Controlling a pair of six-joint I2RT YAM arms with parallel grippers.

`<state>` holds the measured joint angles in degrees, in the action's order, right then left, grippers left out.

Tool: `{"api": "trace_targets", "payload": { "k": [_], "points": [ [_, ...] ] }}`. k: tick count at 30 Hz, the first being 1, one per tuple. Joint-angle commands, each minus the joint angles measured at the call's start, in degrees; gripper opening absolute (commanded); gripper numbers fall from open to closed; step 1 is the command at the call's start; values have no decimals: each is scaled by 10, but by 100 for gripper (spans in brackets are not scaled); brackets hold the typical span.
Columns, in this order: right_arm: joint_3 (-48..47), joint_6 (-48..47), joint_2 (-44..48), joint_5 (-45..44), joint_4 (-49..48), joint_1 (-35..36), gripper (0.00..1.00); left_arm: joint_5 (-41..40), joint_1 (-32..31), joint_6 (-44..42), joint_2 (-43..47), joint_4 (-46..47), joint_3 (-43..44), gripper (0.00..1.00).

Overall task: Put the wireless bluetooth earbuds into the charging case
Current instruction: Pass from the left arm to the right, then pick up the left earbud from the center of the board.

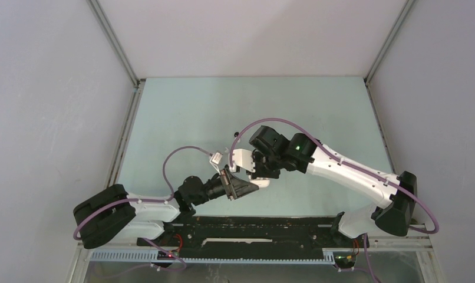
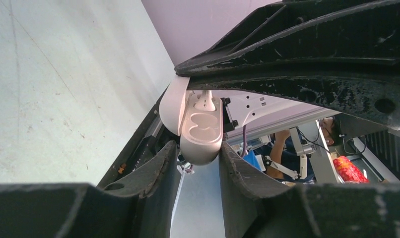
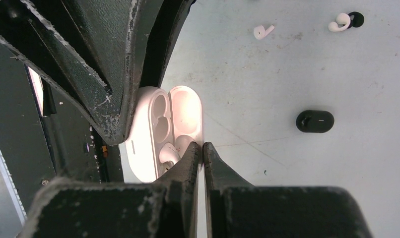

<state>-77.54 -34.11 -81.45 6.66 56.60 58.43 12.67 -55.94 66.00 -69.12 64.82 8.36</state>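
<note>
White plastic earbud (image 3: 170, 151), tiny and rounded, is seen seated in one socket of the open white pebble-shaped charging case (image 3: 161, 116). The case is pinched at its sides between the fingers of the left gripper (image 2: 199, 158). The right gripper (image 3: 203, 153) is closed, its tips touching the case just beside the seated bud. On the pale table (image 3: 287, 173), well apart from the case, lie a second white earbud (image 3: 262, 32), a hooked white earbud (image 3: 339, 22) touching a black earbud (image 3: 357, 19), and a black oval case (image 3: 314, 121).

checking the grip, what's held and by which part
The left gripper holds the open white charging case by its base's rounded end; the right gripper is shut at the lid's rim, grip unclear.
</note>
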Motion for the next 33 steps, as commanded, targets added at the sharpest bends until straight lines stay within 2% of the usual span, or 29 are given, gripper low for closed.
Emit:
{"api": "trace_targets", "payload": {
  "k": [1, 6, 10, 13, 16, 19, 21, 27, 33],
  "points": [
    [-3, -4, 8, -1, -15, 4, 5, 0, 3, -10, 10, 34, 7, 37],
    [-3, -4, 6, 1, -16, 5, 6, -1, 3, -31, 22, 35, 0, 26],
    [-3, -2, 5, 0, -17, 5, 7, 4, 3, -50, 17, 35, 1, 9],
    [-3, 4, 8, -4, -21, 5, 17, 13, 1, -95, 16, 41, 0, 0],
    [-18, 14, 18, 12, -13, -8, 30, 2, -10, -179, 23, 63, -20, 0],
    [-59, 24, 26, 137, 28, -49, 45, -3, -23, -263, 28, 66, -37, 0],
    [-82, 29, 30, 213, 52, -80, 50, -5, -33, -317, 27, 68, -46, 0],
    [-89, 34, 52, 372, 67, -169, 53, 13, -59, -421, 17, 103, -73, 0],
    [-42, 40, 70, 462, 24, -258, 52, -21, -110, -529, 101, 98, -112, 0]
  ]
}}
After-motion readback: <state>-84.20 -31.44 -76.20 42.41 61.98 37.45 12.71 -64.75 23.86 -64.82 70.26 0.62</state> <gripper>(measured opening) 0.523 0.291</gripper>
